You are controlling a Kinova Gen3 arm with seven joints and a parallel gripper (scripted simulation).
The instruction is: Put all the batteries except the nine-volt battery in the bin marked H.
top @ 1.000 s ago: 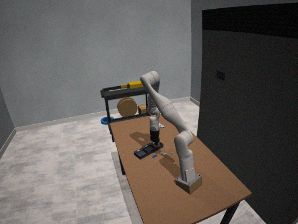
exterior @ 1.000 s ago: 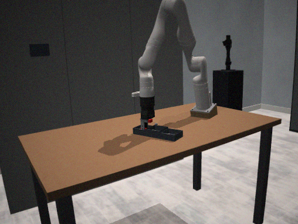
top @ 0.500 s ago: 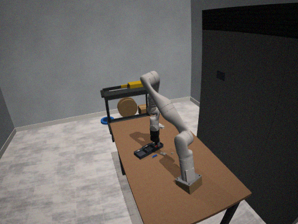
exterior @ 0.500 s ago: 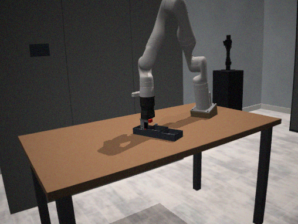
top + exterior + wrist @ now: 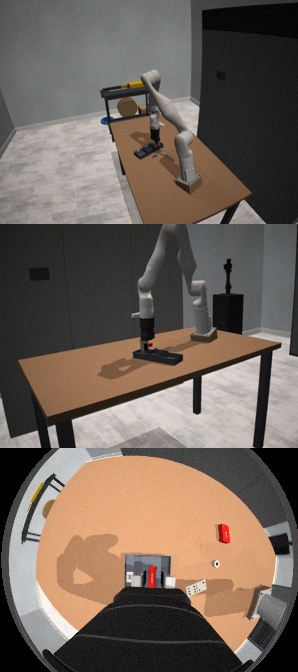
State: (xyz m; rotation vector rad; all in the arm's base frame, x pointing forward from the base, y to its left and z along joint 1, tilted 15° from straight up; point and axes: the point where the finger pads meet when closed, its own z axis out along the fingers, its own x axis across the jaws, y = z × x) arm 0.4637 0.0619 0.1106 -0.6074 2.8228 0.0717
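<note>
So the arm is reaching straight down over one end of the dark bin tray (image 5: 164, 358), which sits on the brown worktop (image 5: 88, 376) roughly mid-table. The gripper (image 5: 144, 349) hangs just above that end compartment, and the fingers are spread apart, released, gripping nothing. A red battery (image 5: 152, 576) shows right between them in the wrist view, lying in the compartment under the tool; from the side a red bit (image 5: 150, 344) peeks out beside the fingers at the tray's rim, though I can't tell if it's fully settled on the tray floor. Can't read any letter on the tray from these angles either. Out on the worktop, well apart from the tray, another red item (image 5: 225, 532) lies by itself, with a tiny round pale thing (image 5: 216, 563) near it and a small pale piece (image 5: 194, 588) closer to the tray. From the top view a small blue object (image 5: 154, 156) rests just beside the tray's long side.
</note>
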